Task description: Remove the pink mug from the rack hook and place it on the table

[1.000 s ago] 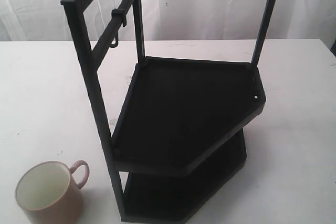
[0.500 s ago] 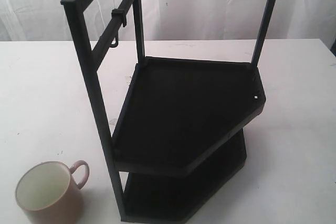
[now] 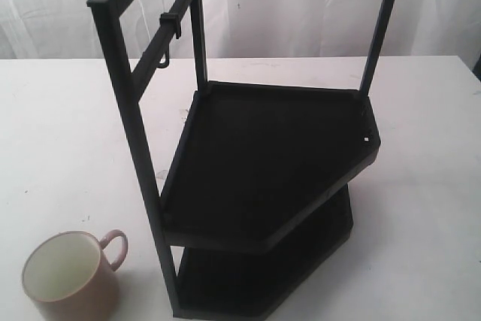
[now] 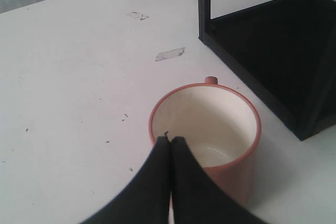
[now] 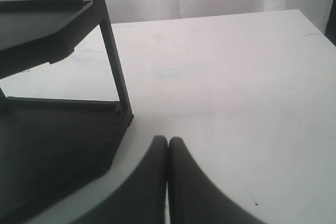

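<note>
The pink mug (image 3: 69, 279) stands upright on the white table (image 3: 52, 133) at the front left, its handle toward the rack (image 3: 263, 163). The small black hook (image 3: 164, 58) hangs bare from its clip on the rack's left bar. In the left wrist view the mug (image 4: 231, 129) sits at my left gripper (image 4: 170, 139), whose fingers are closed on the mug's near rim. My right gripper (image 5: 167, 139) is shut and empty above bare table (image 5: 236, 93), beside the rack's lower tray (image 5: 52, 140). Neither gripper shows in the exterior view.
The rack's two black trays fill the middle of the exterior view. A rack corner post (image 4: 204, 3) stands close to the right of the mug. Small tape scraps (image 4: 170, 54) lie on the table. A white curtain (image 3: 301, 20) hangs behind.
</note>
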You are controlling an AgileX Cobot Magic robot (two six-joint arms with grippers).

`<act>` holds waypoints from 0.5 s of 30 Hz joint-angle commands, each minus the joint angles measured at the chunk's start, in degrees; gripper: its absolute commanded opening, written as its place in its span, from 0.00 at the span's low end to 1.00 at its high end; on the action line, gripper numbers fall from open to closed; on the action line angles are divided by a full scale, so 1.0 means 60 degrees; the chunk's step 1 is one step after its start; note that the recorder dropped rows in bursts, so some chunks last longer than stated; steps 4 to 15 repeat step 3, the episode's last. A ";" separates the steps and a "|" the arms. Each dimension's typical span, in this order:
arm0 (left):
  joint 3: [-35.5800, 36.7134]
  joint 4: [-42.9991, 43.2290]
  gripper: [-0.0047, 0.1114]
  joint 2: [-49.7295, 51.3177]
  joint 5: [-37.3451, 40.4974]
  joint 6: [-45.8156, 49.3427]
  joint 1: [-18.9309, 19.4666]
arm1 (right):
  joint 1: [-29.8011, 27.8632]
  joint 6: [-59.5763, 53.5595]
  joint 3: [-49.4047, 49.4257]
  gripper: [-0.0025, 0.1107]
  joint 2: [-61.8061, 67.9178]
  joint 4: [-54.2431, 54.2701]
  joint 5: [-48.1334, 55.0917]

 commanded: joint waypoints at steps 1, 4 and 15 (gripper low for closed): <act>0.0040 -0.0088 0.04 -0.0049 -0.0048 0.0023 -0.0021 | -0.0057 -0.0026 0.0055 0.02 -0.0053 0.0025 -0.0081; 0.0040 -0.0088 0.04 -0.0049 -0.0048 0.0023 -0.0021 | -0.0057 -0.0026 0.0055 0.02 -0.0053 0.0025 -0.0081; 0.0040 -0.0088 0.04 -0.0049 -0.0048 0.0023 -0.0021 | -0.0057 -0.0026 0.0055 0.02 -0.0053 0.0025 -0.0081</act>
